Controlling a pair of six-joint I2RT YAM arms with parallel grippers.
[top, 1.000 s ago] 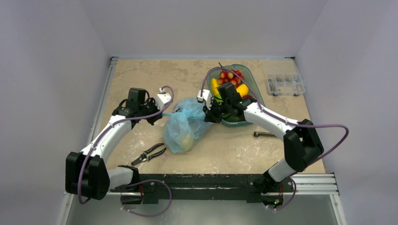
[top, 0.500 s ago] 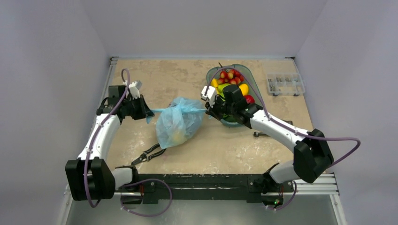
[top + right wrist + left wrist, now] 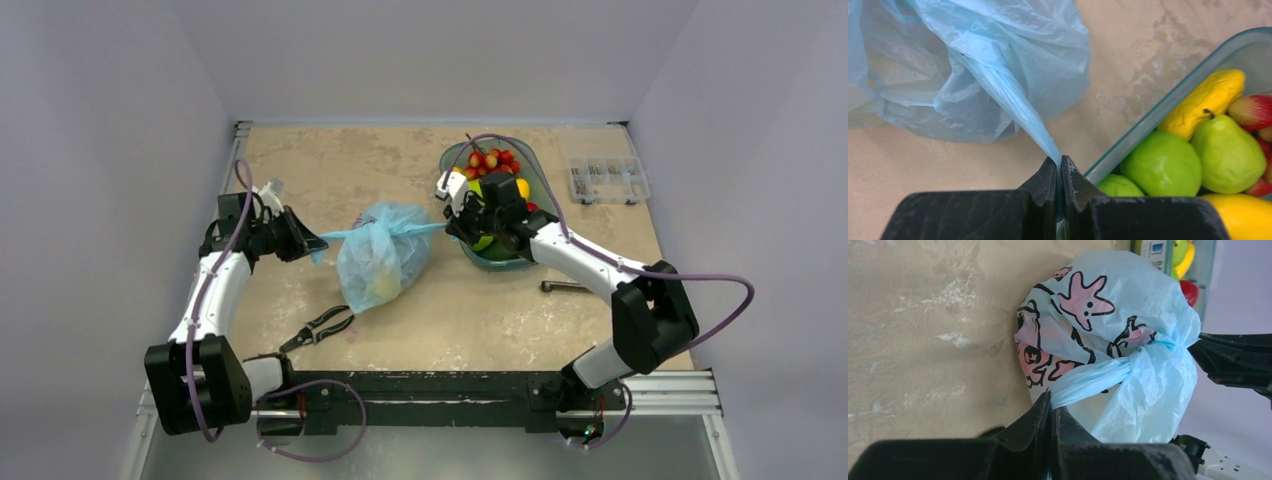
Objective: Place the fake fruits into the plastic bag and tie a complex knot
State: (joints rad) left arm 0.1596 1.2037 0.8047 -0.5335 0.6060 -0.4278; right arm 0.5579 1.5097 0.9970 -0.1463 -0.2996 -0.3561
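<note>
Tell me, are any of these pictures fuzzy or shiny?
Top view: even light and soft shadows, but the bag looks small. Left wrist view: the bag's print is sharp, while the left gripper up close is dark, with little detail. Right wrist view: the fruits are clear with a gentle shine, no strong glare.

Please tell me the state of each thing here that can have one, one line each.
plastic bag: on the table, mouth closed, handles stretched taut sideways.
knot: tied at the bag's mouth, under tension.
left gripper: shut on one bag handle.
right gripper: shut on the other handle.
fake fruits: several lie unbagged in the teal dish.
pliers: lying on the table, handles apart, untouched.
</note>
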